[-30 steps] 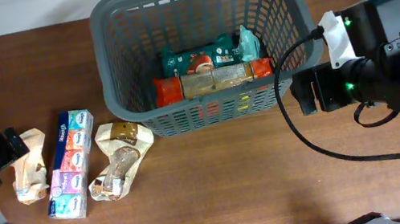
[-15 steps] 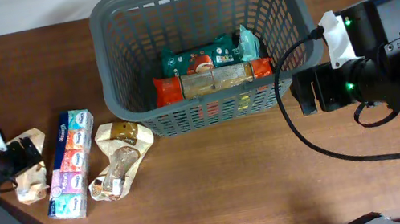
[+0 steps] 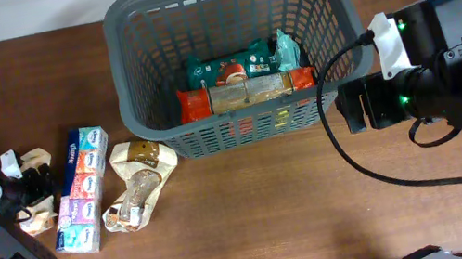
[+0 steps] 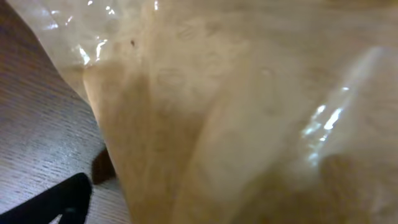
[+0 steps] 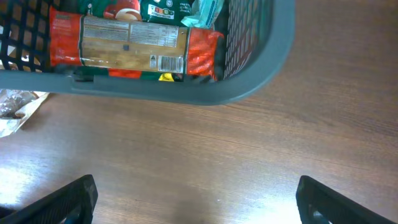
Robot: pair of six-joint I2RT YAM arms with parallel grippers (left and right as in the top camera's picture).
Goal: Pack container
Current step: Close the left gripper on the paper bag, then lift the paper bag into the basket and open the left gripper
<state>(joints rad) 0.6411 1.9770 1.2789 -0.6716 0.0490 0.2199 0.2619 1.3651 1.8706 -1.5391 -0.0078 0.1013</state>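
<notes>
- Left gripper (image 3: 32, 179): you are pressing in over the pale beige crinkled plastic packet (image 4: 249, 112), closer than a second ago. The packet is filling the wrist view. Jaw spread and hold: wide open, not holding yet.
- Packet: it is lying on the brown wooden table (image 3: 255, 219), well apart from the basket, so pickup is only beginning.
- Right gripper (image 5: 198, 199): it is idling wide apart, empty and unmoved.
- Large dark grey slotted plastic basket (image 3: 241, 131): it is sitting far centre, unmoved, holding a red-and-gold packet (image 3: 249, 94).

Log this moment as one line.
left hand at beige crinkly plastic packet, open, not holding yet; right hand open, beside dark grey slotted plastic basket
</notes>
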